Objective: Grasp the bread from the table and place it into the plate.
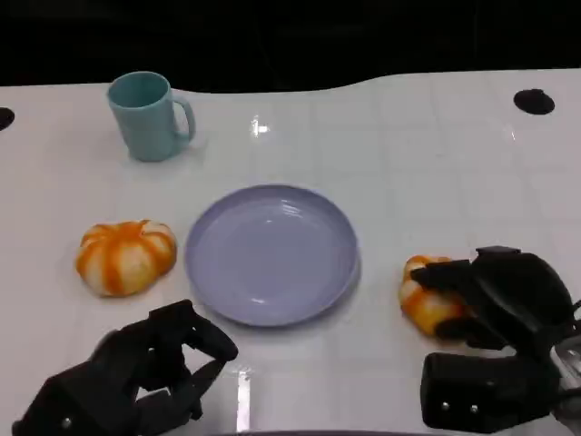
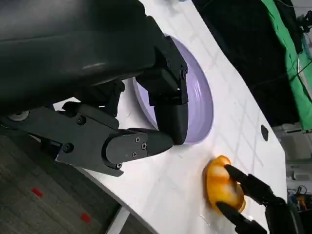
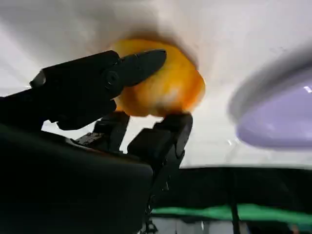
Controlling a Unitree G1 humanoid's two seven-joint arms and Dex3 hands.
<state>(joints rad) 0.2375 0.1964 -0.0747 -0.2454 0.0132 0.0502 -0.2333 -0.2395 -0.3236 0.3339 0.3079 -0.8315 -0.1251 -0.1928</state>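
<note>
Right hand (image 1: 508, 300) grips the orange-and-white, pumpkin-shaped bread (image 1: 425, 298).

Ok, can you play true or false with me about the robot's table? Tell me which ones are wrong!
1. The plate has bread on it. False: nothing lies on it.
2. The right hand has its fingers around a bread. True.
3. The cup is red. False: it is light blue.
4. Another bread lies to the plate's left. True.
5. The left hand holds the cup. False: it holds nothing.
</note>
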